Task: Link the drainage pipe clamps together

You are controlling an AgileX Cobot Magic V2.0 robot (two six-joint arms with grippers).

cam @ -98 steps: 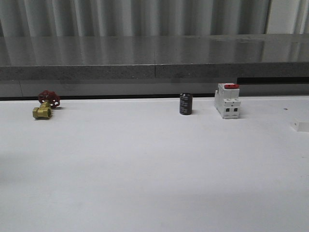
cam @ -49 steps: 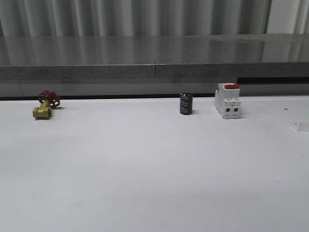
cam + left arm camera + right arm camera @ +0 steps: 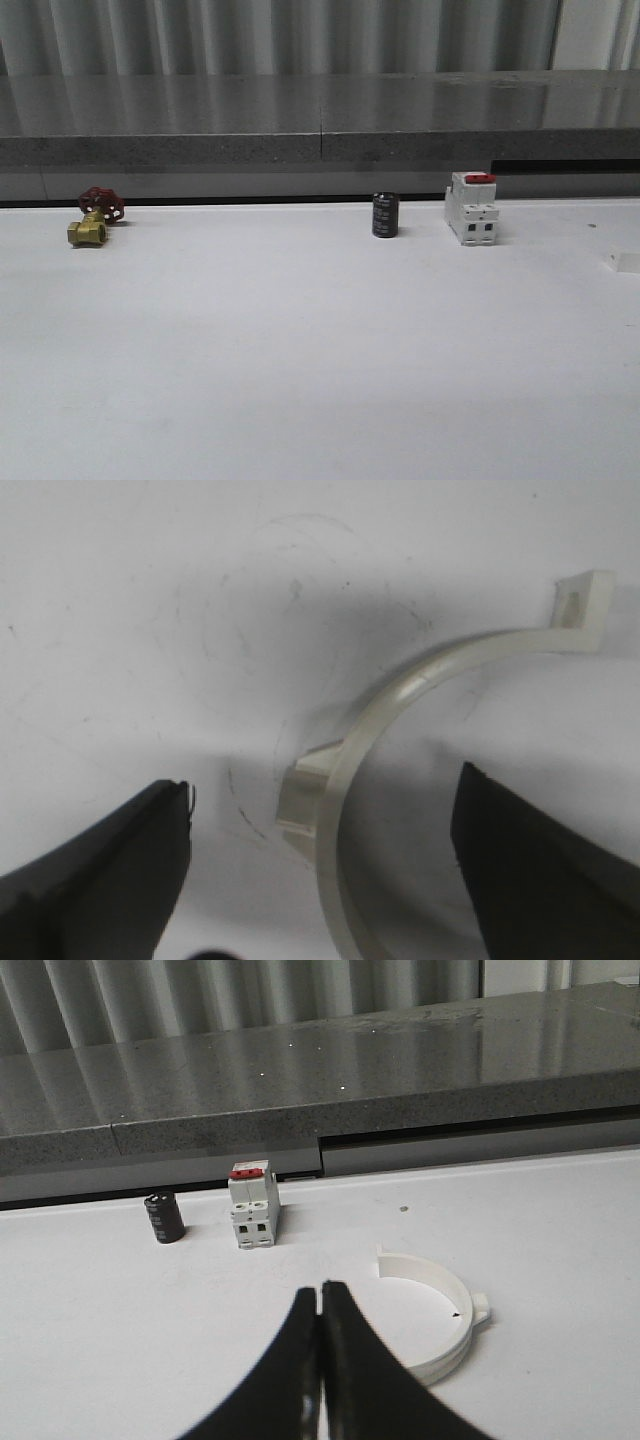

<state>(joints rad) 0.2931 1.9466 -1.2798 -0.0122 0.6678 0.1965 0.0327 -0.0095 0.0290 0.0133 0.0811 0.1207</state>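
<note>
Clamp half no. 1 [image 3: 400,695]: white half-ring band lying flat on the white counter [image 3: 120,600], seen in the left wrist view. Flat end tab at one end of the arc, side lug on the outer face approx. mid-arc. Band sits between the two dark fingers of the left tool [image 3: 322,880]; fingers spread wide, one each side, neither touching the band.

Clamp half no. 2 [image 3: 430,1310]: white half-ring band lying flat on the counter, seen in the right wrist view. Small lug on its outer right side, end tab at the far end. Right tool [image 3: 320,1360] is nearer the camera than the band, fingers pressed together w/ no gap, holding nothing; the tips do not touch the band.

Beyond clamp no. 2, toward the far edge of the counter: white boxy switch [image 3: 471,208] w/ red top, upright. Just left of it, apart, a black cylinder [image 3: 385,215], upright. Well apart to the far left: brass valve [image 3: 92,222] w/ red handwheel. Small pale piece [image 3: 625,262] at the right edge of the front view, not identifiable. Grey ledge [image 3: 320,150] runs behind the counter, corrugated wall [image 3: 300,35] behind that.
</note>
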